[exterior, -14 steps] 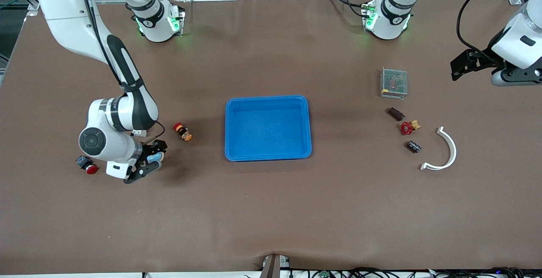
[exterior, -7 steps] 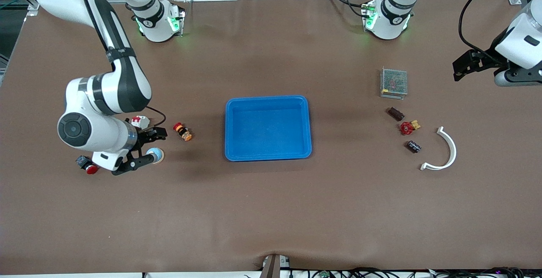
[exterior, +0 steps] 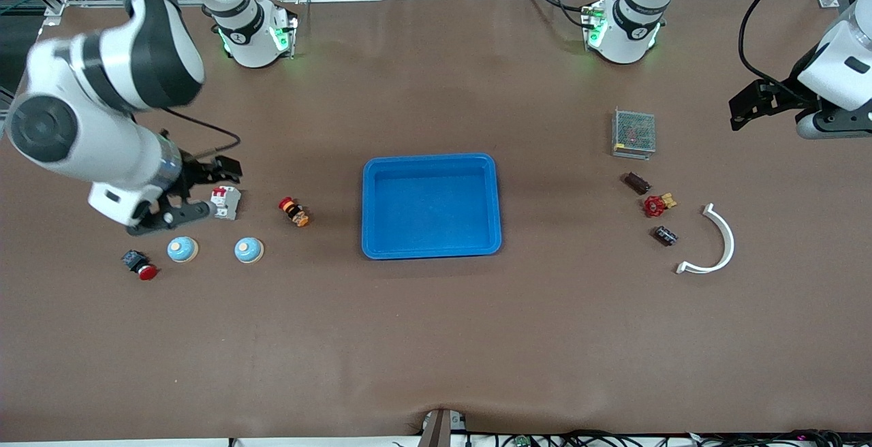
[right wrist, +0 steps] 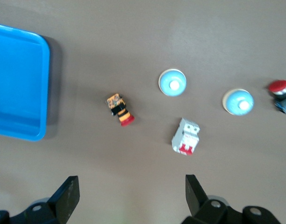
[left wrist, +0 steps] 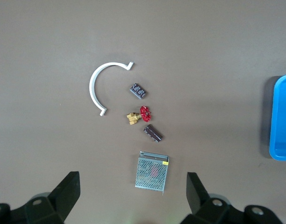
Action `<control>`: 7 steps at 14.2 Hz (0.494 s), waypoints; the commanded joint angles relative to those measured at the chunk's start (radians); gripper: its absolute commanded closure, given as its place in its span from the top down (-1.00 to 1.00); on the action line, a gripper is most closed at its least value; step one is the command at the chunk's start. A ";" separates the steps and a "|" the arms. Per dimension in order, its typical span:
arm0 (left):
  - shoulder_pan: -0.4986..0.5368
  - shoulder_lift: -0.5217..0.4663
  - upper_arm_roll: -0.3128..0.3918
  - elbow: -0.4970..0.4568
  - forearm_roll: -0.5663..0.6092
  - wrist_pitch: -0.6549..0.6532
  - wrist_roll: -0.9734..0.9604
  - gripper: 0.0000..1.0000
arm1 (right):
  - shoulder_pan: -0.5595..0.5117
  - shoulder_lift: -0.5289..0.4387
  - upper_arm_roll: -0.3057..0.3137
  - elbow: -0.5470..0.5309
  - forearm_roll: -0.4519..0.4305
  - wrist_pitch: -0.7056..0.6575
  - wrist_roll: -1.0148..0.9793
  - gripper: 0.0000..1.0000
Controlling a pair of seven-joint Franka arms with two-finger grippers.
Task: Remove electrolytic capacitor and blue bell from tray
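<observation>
Front view: our right gripper (exterior: 197, 191), jaws spread and empty, has risen off the round pale-blue bell (exterior: 248, 250), now on the bench near a twin bell (exterior: 182, 249). The shallow bright-blue plastic tray (exterior: 431, 159) sits empty mid-bench.

Left wrist view: left gripper (left wrist: 132, 193) waits, released, high over the bench near the grey mesh box. We judge removal finished.

The front camera sits high and faces the two robot bases, so it takes in the whole table. Each wrist camera looks straight down from well above the table. The left wrist view shares with the front view the tray (left wrist: 282, 119) edge and the white arc (left wrist: 98, 88); the right wrist view shares the tray and two blue bells (right wrist: 172, 82).
</observation>
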 commanded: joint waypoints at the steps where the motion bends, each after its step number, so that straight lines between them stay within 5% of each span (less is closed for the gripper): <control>1: 0.001 0.010 -0.003 0.024 -0.016 -0.020 0.021 1.00 | -0.014 -0.086 -0.001 -0.032 -0.018 -0.034 0.015 1.00; 7: -0.003 0.012 -0.006 0.027 -0.016 -0.020 0.007 1.00 | -0.076 -0.196 -0.001 -0.032 -0.044 -0.094 0.014 1.00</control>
